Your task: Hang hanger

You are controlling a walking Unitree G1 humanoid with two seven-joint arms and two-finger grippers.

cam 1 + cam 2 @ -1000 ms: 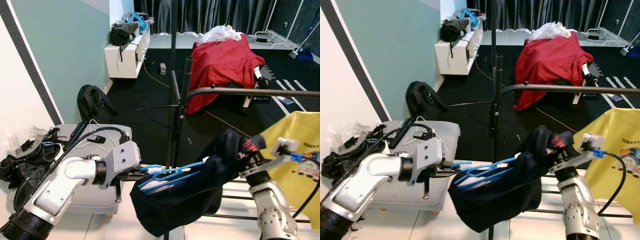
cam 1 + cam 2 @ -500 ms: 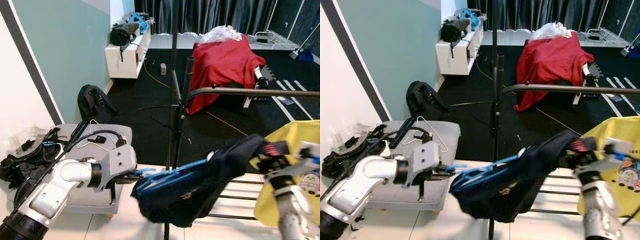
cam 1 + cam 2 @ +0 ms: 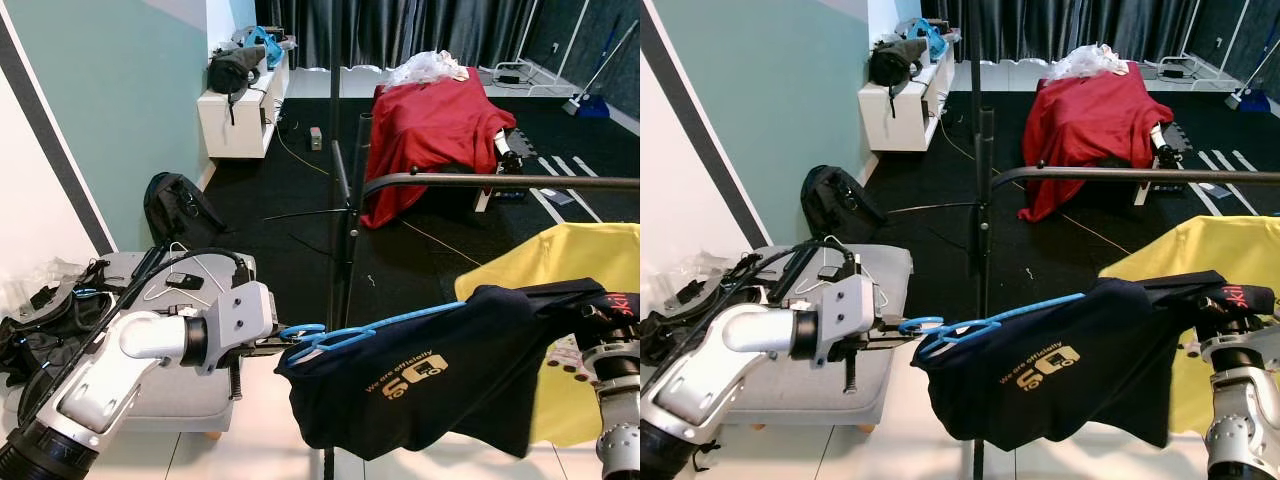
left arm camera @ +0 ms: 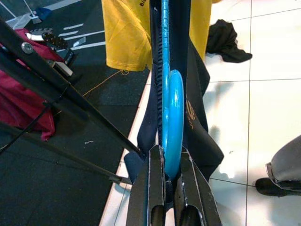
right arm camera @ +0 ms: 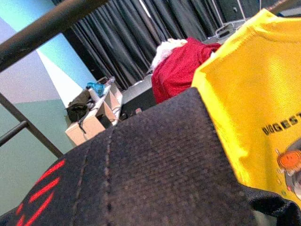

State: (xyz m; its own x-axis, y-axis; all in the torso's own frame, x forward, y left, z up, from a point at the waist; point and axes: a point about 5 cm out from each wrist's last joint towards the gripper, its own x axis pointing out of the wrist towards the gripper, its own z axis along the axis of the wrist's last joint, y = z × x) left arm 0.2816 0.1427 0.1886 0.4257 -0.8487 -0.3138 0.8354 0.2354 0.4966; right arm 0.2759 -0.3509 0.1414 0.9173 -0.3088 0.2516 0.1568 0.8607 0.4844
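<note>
A: Where is the bright blue plastic hanger?

B: Its hook end is clamped between the two black fingers of the left gripper, and its bar runs away from that gripper into the dark navy T-shirt with a small yellow print. The wrist view shows the blue hook loop pinched edge-on between the fingers.

A: And the shirt itself?

B: It is draped over the hanger and stretched between the two arms, hanging below the line between them. Its far shoulder lies over the right gripper, which is buried under the cloth.

A: Is that gripper clenched or released?

B: I cannot tell; the navy fabric with red stripes hides its fingers, in the wrist view too.

A: What stands near the grippers?

B: The dark metal rail of the clothes rack crosses above and beyond both grippers, carried by a black upright pole just beyond the left gripper. A yellow T-shirt hangs from the rail, right behind the right gripper and touching the navy shirt.

A: Anything lower down?

B: A grey padded bench sits under the left arm, with a white wire hanger lying on it. Well beyond the rack, a red cloth covers a piece of furniture on the black carpet.
</note>
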